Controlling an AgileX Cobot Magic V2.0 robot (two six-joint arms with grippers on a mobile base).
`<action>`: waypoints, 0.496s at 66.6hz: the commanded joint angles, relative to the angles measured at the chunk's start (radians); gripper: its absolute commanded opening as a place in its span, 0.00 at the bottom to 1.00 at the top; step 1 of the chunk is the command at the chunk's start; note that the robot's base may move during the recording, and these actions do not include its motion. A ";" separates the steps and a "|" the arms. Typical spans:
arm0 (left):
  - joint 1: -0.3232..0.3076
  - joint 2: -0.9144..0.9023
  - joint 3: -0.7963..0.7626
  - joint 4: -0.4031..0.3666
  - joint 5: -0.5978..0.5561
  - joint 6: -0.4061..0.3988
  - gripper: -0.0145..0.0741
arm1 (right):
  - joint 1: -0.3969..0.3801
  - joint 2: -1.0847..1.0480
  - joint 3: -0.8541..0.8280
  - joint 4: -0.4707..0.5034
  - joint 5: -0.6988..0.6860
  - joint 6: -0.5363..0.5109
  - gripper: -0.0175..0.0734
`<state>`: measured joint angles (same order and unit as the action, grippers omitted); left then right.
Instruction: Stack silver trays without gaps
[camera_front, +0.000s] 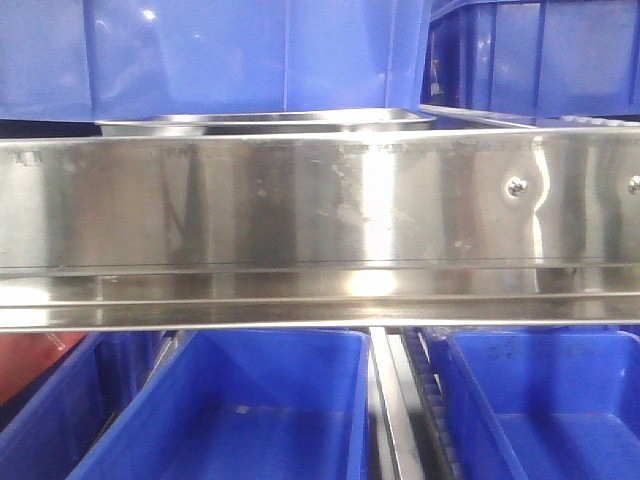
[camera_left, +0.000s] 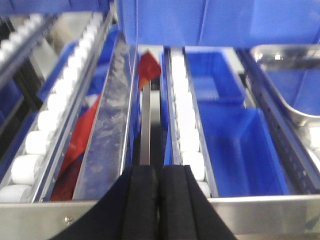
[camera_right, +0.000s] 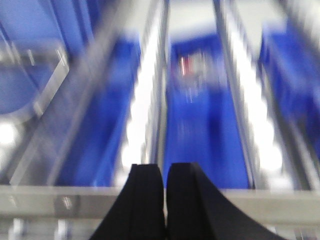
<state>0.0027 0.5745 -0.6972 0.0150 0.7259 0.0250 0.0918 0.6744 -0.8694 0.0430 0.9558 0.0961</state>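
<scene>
Left gripper (camera_left: 159, 200) and right gripper (camera_right: 165, 200) clenched, empty; open first, grip the silver tray (camera_left: 287, 102) by its rim, lower squarely, flush.

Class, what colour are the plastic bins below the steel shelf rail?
The plastic bins are solid blue, seen best in the exterior front-facing view.

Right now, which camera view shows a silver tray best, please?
The left wrist view: the silver tray shows its rounded corner and inside. The front view shows only a thin rim above the rail; the right wrist view is too blurred.
</scene>
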 joint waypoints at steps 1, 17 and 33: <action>0.004 0.041 -0.018 -0.003 -0.040 0.001 0.15 | 0.001 0.066 -0.026 -0.002 0.028 0.000 0.18; 0.004 0.090 -0.029 -0.048 -0.145 0.001 0.15 | 0.001 0.171 -0.029 -0.002 -0.045 0.000 0.18; -0.014 0.282 -0.177 -0.153 -0.026 -0.001 0.15 | 0.047 0.321 -0.094 -0.002 -0.045 0.081 0.19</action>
<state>0.0027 0.7956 -0.8179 -0.0937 0.6989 0.0250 0.1141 0.9478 -0.9335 0.0629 0.9491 0.1375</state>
